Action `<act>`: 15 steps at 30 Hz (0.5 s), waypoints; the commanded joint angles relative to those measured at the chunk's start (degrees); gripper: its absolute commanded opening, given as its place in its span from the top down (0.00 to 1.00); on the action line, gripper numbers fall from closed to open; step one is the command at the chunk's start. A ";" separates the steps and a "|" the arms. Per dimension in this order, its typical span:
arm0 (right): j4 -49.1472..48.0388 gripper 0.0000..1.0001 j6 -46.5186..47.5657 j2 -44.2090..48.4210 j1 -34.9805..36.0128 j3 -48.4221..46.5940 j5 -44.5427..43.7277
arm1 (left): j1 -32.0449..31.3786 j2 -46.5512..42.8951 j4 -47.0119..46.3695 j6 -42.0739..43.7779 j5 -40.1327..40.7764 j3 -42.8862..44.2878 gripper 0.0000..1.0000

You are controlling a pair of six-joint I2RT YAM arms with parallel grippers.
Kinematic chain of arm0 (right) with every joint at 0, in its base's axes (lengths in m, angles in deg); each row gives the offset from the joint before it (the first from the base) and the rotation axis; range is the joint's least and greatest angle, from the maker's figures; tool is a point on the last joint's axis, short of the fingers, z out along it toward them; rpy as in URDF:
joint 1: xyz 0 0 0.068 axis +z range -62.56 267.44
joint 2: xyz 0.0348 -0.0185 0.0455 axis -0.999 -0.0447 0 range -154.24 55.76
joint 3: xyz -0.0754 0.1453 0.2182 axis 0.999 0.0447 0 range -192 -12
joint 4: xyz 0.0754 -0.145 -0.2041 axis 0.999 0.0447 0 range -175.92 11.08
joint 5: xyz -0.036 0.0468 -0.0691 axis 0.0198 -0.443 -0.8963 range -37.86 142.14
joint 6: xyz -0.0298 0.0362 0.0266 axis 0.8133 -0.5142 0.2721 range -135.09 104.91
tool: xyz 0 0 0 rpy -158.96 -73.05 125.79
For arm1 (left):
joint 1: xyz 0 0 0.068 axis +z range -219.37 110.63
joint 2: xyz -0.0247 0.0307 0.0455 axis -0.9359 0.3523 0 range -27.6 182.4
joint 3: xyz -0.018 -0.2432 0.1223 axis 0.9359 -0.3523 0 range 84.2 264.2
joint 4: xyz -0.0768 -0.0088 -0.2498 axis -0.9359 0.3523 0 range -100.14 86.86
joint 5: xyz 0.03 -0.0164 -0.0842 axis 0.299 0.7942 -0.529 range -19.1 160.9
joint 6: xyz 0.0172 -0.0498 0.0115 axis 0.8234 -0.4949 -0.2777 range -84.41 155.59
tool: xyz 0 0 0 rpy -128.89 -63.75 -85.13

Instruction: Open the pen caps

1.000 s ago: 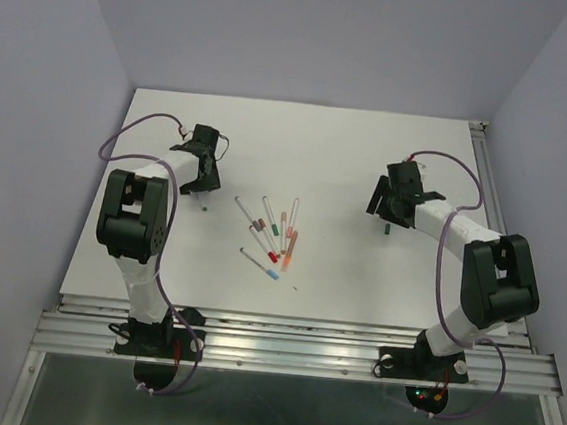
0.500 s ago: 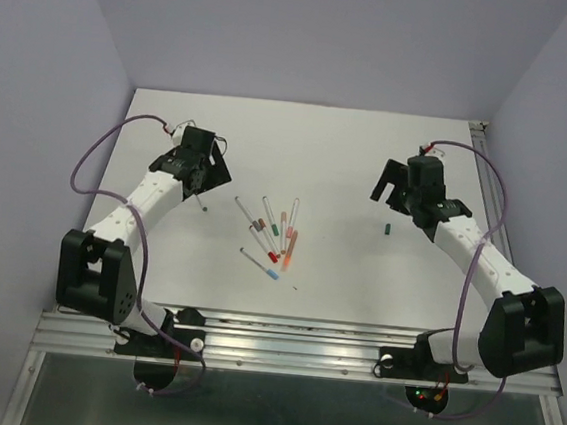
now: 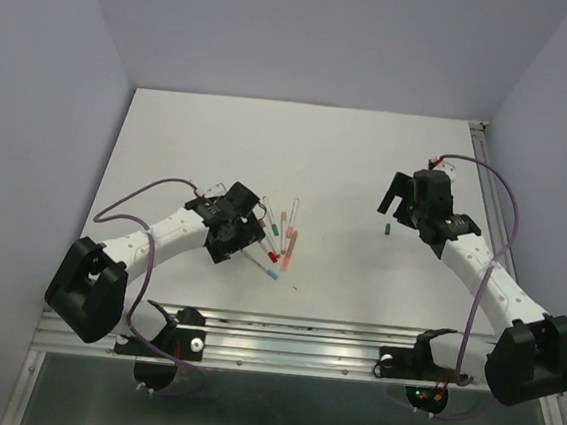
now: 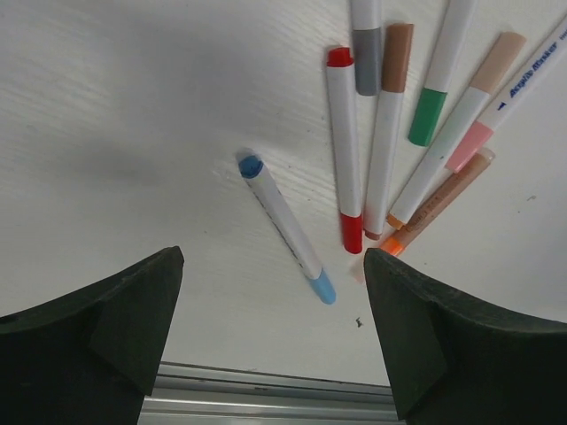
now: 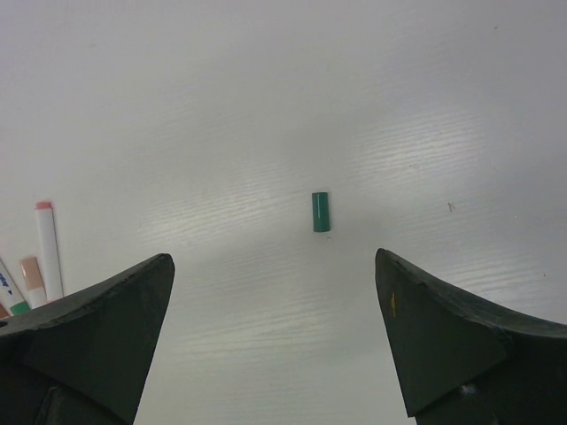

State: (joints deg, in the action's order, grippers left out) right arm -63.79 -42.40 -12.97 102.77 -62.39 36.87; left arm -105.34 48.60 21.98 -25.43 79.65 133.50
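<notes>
Several capped pens (image 3: 276,237) lie in a loose fan on the white table (image 3: 300,144). In the left wrist view I see a white pen (image 4: 282,221) with a light blue cap (image 4: 324,288), a pen with a red cap (image 4: 352,232), and grey (image 4: 366,62), brown (image 4: 397,57) and green (image 4: 427,115) caps. My left gripper (image 3: 240,230) (image 4: 273,258) is open and empty, hovering over the blue-capped pen. A loose green cap (image 3: 386,228) (image 5: 321,212) lies alone on the table. My right gripper (image 3: 395,205) (image 5: 273,261) is open and empty above it.
A metal rail (image 3: 290,349) (image 4: 266,394) runs along the near table edge, close below the pens. Another rail (image 3: 489,182) lines the right side. Purple-grey walls enclose the table. Several pen ends (image 5: 40,257) show at the left edge of the right wrist view.
My left arm has swung from the far left of the table down to the pen pile. My right gripper has shifted slightly nearer. The green cap has not moved.
</notes>
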 commanded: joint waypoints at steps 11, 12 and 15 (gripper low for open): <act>-0.25 0.00 -0.64 0.17 -0.22 1.87 -1.26 | -2.35 9.22 0.83 -15.80 3.63 -0.61 0.23; -0.07 0.00 -0.64 0.17 -0.30 1.96 -1.52 | -2.35 9.83 1.36 -15.80 3.81 0.00 0.24; -0.42 0.00 -0.73 0.26 -0.22 2.31 -1.96 | -2.62 11.95 2.42 -16.15 3.82 0.10 0.27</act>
State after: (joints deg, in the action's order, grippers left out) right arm -63.55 -42.58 -12.88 102.77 -61.23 36.41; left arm -107.28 59.03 22.33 -39.20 80.79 132.01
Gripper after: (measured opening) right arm 0.998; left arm 0.753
